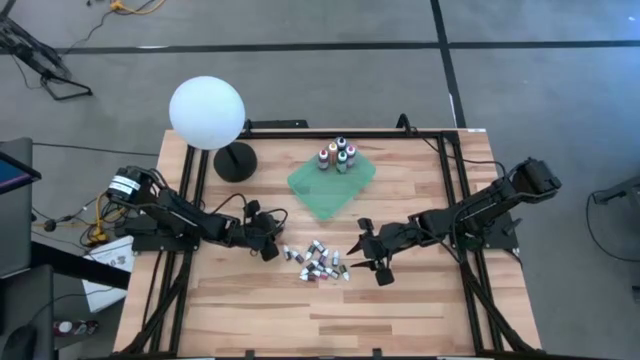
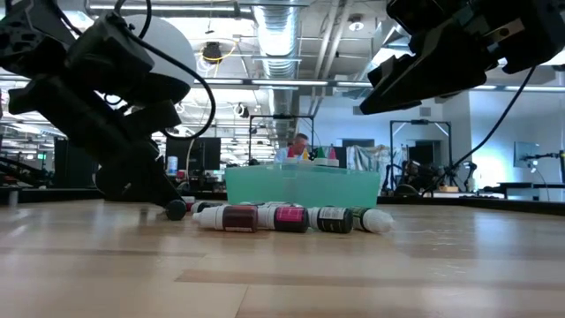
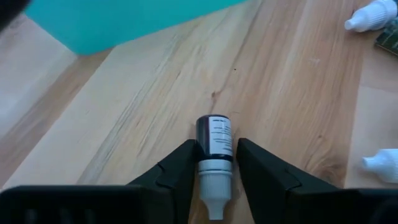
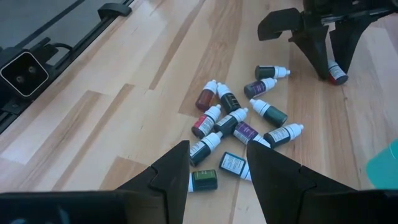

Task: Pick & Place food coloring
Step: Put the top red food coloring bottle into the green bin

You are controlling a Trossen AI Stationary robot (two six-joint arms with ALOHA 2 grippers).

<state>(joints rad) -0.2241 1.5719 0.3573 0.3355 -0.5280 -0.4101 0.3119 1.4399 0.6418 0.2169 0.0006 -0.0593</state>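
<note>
One small dark bottle [image 3: 214,138] lies on the wooden table [image 1: 250,310] between the fingers [image 3: 180,174] of the left gripper [image 1: 270,247], white cap pointing back toward the wrist; the fingers sit close on either side of it, clamped or very nearly so. At the gripper's 3 o'clock in the overhead view lies a loose heap of bottles [image 1: 320,263], about a dozen, on their sides with white caps pointing every way. At 12 o'clock from the heap is a green plastic bin [image 1: 325,190], with four bottles [image 1: 335,157] standing upright at its far corner. The right gripper [image 1: 372,262] hovers just beside the heap at its 3 o'clock, fingers spread apart, holding nothing. A white globe lamp [image 1: 207,112] stands at the table's far left.
</note>
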